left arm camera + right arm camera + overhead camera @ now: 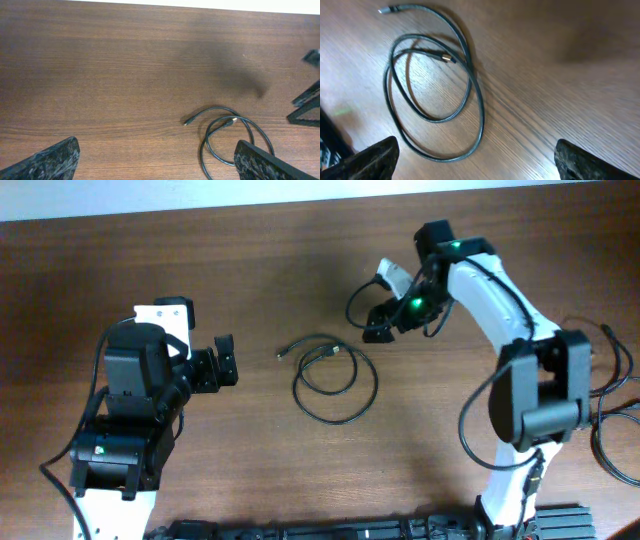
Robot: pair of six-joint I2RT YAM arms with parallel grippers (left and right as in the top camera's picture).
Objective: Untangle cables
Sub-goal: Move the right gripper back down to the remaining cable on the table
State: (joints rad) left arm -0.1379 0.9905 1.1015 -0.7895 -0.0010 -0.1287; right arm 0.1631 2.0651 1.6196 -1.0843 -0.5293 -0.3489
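One thin black cable [375, 385] lies on the wooden table in two loose overlapping loops, one small plug free at the upper left and the other at the upper middle of the loops. My left gripper [222, 363] is open, left of the loops and apart from them. In the left wrist view the cable [215, 108] lies ahead to the right, and its loop runs behind the right finger [265, 162]. My right gripper [385, 320] hovers open just up and right of the loops. In the right wrist view the cable [481, 119] lies ahead and to the left, with nothing between the fingertips [370, 160].
More dark wires [610, 430] trail along the table's right edge beside the right arm's base. A black rail [350, 530] runs along the front edge. The right gripper [307, 107] shows at the right edge of the left wrist view.
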